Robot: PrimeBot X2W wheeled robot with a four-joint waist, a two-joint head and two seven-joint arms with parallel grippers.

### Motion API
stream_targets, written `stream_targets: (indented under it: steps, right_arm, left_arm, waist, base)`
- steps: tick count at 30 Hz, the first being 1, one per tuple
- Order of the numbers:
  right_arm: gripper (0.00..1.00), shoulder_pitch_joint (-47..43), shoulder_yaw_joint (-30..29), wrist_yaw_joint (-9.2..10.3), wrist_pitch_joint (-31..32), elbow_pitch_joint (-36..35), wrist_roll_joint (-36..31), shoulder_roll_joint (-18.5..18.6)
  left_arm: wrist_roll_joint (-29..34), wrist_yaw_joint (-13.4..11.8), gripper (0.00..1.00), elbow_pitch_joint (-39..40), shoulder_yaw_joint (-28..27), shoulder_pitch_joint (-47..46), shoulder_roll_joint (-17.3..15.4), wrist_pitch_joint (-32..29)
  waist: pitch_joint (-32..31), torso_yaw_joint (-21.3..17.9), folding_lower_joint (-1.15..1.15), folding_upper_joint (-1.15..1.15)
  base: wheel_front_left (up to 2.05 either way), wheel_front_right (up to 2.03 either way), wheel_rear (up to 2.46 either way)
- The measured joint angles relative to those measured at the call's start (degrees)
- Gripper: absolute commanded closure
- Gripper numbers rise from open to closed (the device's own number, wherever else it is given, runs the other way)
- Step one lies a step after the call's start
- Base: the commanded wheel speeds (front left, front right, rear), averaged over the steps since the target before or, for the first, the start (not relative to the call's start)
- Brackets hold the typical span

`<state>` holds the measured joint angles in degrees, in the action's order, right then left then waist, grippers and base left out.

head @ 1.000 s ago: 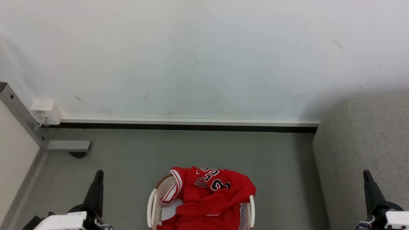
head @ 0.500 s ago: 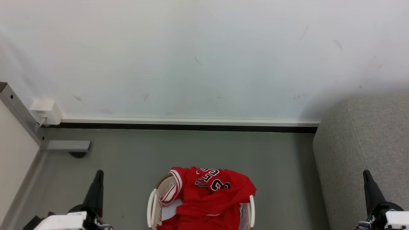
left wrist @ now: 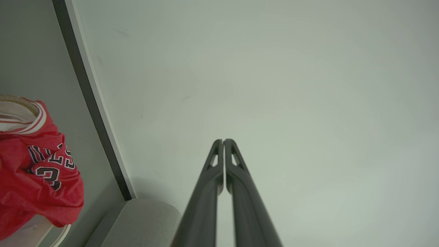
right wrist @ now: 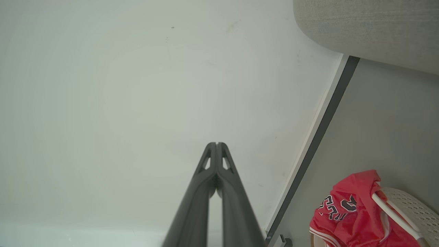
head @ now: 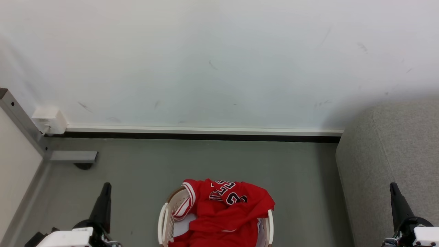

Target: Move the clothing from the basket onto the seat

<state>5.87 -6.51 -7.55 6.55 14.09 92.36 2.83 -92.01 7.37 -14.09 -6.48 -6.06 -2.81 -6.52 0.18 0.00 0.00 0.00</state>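
The red clothing, a jersey with black-and-white lettering, lies heaped in the white perforated basket on the grey floor at the bottom middle of the head view. It drapes over the basket's far rim. The grey seat stands to the right of the basket. My left gripper is shut and empty, low at the left of the basket. My right gripper is shut and empty, in front of the seat. The left wrist view shows the clothing and my shut gripper; the right wrist view shows the clothing, basket, seat and shut gripper.
A white wall with a dark baseboard runs behind the basket. A white socket box and a grey metal post with a foot stand at the left. Bare grey floor lies between basket and wall.
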Motion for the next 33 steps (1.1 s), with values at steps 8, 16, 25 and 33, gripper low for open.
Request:
stream_targets:
  steps: [8, 16, 25, 33]
  right_arm:
    - [0.0, -0.2, 0.1, 0.0, 0.0, 0.3, 0.0, -0.1]
    - [0.0, -1.5, 1.3, 0.0, -1.1, 1.1, 0.0, -0.6]
    - [0.0, -1.2, 4.2, 0.0, -3.8, -0.9, -2.5, -0.3]
    - [0.0, -0.3, 6.5, 0.0, -6.0, -2.3, -7.1, 0.6]
  left_arm:
    - [0.0, 0.0, 0.0, -0.3, 0.0, 0.2, 0.1, 0.0]
    - [0.4, -0.2, 0.0, -1.2, 0.8, 1.6, 0.5, 1.5]
    - [6.2, -0.2, 0.0, 0.8, 1.1, 1.4, 0.5, 4.0]
    - [13.4, -0.2, 0.0, 3.0, 1.3, 1.4, 0.5, 5.8]
  waist:
    - [0.0, 0.0, 0.0, 0.0]
    - [0.0, 0.0, 0.0, 0.0]
    - [-0.1, 0.1, 0.0, 0.0]
    - [-0.2, 0.1, 0.0, 0.0]
  base:
    - [0.0, 0.0, 0.0]
    - [0.0, 0.0, 0.0]
    - [0.0, 0.0, 0.0]
    - [0.0, 0.0, 0.0]
